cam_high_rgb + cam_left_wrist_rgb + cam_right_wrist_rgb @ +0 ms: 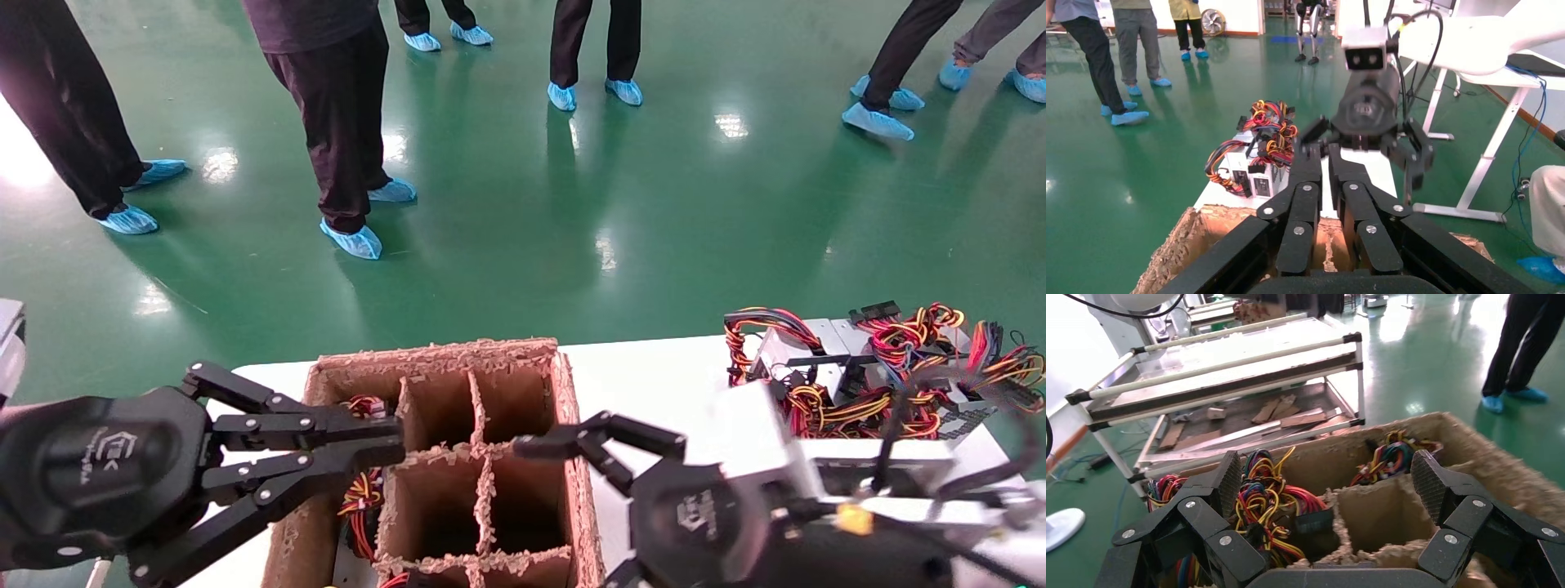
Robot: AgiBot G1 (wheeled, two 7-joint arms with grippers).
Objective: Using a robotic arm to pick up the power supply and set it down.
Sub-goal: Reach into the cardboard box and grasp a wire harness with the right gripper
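Several silver-grey power supplies (825, 359) with red, yellow and black wire bundles stand in a cluster at the table's far right; the left wrist view shows them too (1254, 174). More wire bundles (1260, 502) fill the left cells of a divided cardboard box (564, 384). My left gripper (396, 441) is shut and holds nothing, its tips over the box's left cells. My right gripper (564, 514) is wide open at the box's right wall, facing the left one. In its own view the right gripper (1327, 478) spans a divider and an empty cell.
The box (1499, 471) has ragged walls and stands on a white table (654, 376). Several people in blue shoe covers (351, 241) stand on the green floor beyond. A white tube rack (1229, 361) stands beside the table.
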